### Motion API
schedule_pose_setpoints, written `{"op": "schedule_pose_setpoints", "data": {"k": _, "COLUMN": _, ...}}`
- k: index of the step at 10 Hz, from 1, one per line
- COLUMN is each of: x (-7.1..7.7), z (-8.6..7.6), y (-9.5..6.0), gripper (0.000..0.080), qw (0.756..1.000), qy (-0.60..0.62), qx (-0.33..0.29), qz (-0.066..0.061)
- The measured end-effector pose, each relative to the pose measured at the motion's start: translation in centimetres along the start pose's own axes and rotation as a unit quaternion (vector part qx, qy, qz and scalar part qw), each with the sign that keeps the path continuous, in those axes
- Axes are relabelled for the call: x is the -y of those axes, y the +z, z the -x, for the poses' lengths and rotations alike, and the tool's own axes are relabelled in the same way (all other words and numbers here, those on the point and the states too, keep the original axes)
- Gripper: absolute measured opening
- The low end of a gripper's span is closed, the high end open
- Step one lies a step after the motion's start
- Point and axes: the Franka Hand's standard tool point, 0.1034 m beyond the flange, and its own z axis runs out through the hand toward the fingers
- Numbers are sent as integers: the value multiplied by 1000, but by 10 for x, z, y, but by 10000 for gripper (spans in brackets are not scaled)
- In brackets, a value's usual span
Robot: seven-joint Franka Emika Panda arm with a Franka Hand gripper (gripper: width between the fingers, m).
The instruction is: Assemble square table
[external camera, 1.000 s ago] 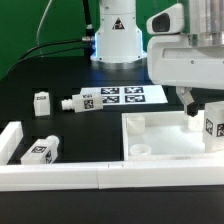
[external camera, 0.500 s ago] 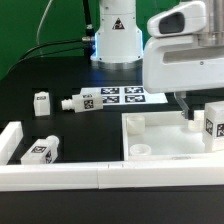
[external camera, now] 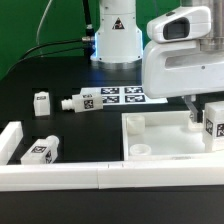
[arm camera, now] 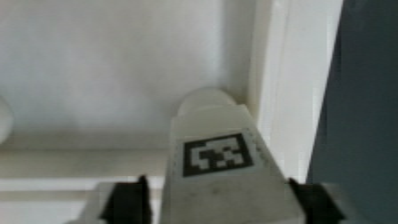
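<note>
The square table's white slab (external camera: 165,140) lies at the exterior view's right, rim up, with a round socket (external camera: 142,149) at its near corner. One white tagged leg (external camera: 213,122) stands on the slab's right part, and my gripper (external camera: 200,118) has come down around it. The wrist view shows this leg (arm camera: 219,140) between my gripper (arm camera: 217,200) fingers (arm camera: 128,200), which sit against both its sides, over the slab's inner corner (arm camera: 107,70). Three more legs lie apart from the slab: one end-on to the camera, one lying (external camera: 78,101), one by the wall (external camera: 40,150).
The marker board (external camera: 122,96) lies at the middle back. A long low white wall (external camera: 100,176) runs along the front, with a short arm (external camera: 12,135) at the left. The arm's base (external camera: 115,40) stands at the back.
The jaws have closed in on the leg on the slab. The arm has hardly shifted. The other legs have not moved.
</note>
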Motion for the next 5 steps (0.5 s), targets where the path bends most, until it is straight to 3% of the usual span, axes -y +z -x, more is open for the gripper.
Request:
{"op": "schedule_pose_setpoints", "data": {"k": 3, "x": 3, "z": -3, "y": 2, "gripper": 282, "qw": 984, "qy": 175, "qx": -27, "qz": 5}}
{"op": "schedule_pose_setpoints", "data": {"k": 4, "x": 5, "z": -2, "y": 2, "gripper": 282, "qw": 969, "qy": 244, "qx": -34, "qz": 13}}
{"op": "schedule_pose_setpoints", "data": {"k": 5, "x": 6, "z": -1, "y": 0, "gripper": 282, "qw": 934, "qy": 354, "qx": -32, "qz": 16}}
